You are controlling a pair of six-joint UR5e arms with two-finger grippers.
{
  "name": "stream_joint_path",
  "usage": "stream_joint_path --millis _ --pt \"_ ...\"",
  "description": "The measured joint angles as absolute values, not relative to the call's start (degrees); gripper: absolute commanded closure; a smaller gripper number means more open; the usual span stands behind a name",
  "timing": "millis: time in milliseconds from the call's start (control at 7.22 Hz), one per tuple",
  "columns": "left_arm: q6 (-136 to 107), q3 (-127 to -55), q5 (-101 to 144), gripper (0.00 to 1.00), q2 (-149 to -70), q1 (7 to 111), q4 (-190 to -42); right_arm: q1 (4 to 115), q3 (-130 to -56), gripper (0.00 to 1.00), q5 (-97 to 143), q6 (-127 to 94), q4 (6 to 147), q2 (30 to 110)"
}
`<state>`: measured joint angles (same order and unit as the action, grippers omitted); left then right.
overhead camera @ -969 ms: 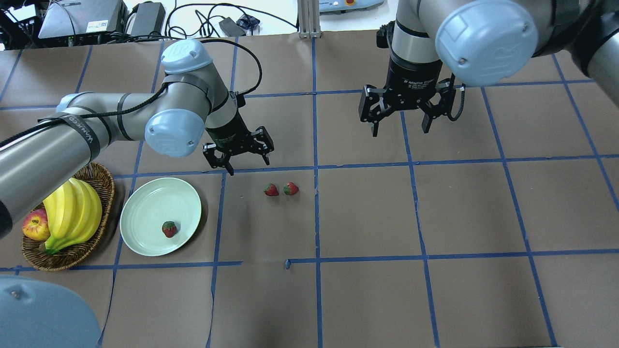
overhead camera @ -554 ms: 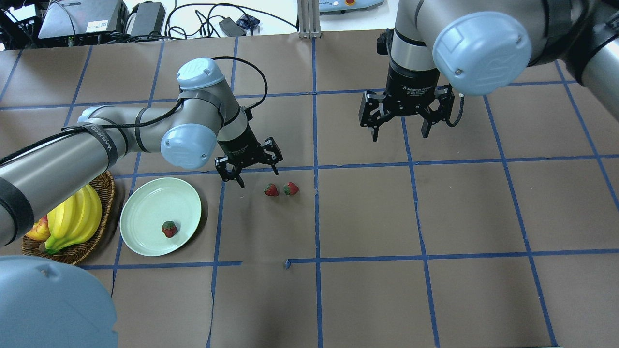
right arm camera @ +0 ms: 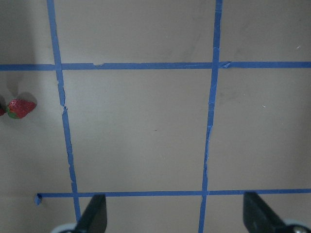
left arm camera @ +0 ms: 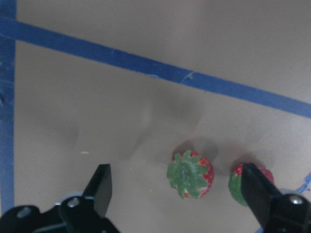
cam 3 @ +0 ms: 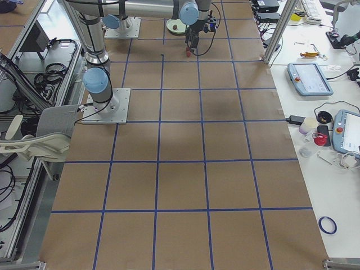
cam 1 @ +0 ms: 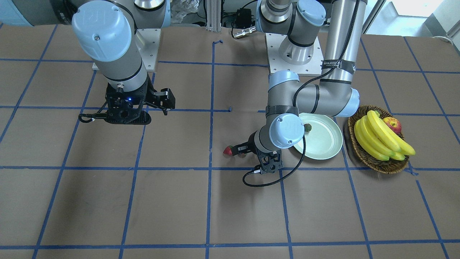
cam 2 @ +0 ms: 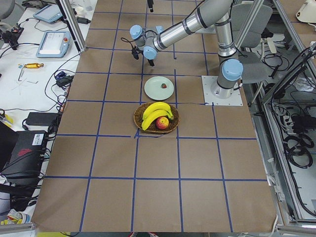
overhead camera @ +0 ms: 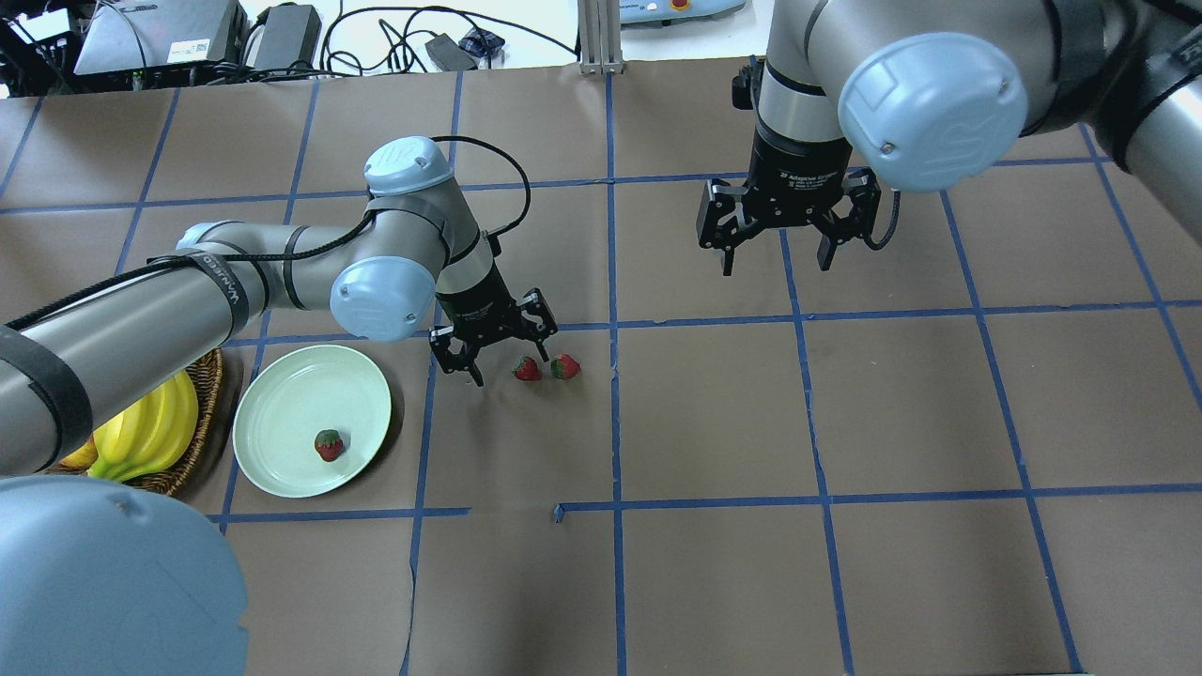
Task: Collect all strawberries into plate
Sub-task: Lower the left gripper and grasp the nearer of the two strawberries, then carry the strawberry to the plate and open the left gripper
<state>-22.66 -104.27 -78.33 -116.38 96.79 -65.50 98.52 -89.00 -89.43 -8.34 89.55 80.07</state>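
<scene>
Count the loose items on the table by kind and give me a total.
Small red toy strawberries with green caps: 3
Round pale mint-green plate: 1
Brown wicker basket: 1
Yellow banana bunch: 1
Red-yellow apple: 1
Total: 7

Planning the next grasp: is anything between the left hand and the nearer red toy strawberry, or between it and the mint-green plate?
Nothing visible. The open left hand hovers over the red toy strawberry; only brown paper lies between it and the round mint-green plate.

You can see one little red strawberry (overhead camera: 329, 445) sitting on the round, pale green plate (overhead camera: 286, 394). Two more strawberries (overhead camera: 527, 369) lie side by side near the plate.
</scene>
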Motion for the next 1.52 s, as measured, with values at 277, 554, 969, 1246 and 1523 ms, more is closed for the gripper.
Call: stream_joint_path --millis 277,554,969,1246,1523 --pt "-22.37 -104.68 -78.33 0.52 -116.44 96.90 -65.92 98.52 -89.03 0.00 -89.43 -8.35 89.60 80.07" --pt "-22.08 -104.63 -78.39 0.96 -116.45 96.99 -65.93 98.52 -89.03 0.00 -89.46 -8.35 89.63 80.04" --pt "-17.85 -103.70 -78.85 1.00 -115.86 96.98 -65.46 98.52 -89.03 0.00 -89.47 -8.35 89.65 80.07" --pt "-16.00 -101.57 -80.14 1.00 -114.49 96.69 -67.13 98.53 -88.98 0.00 -89.49 -8.35 89.65 80.07" --pt "-7.54 -99.28 -88.44 1.00 -112.01 94.16 -74.71 98.53 -88.95 0.00 -89.55 -8.35 89.67 80.07"
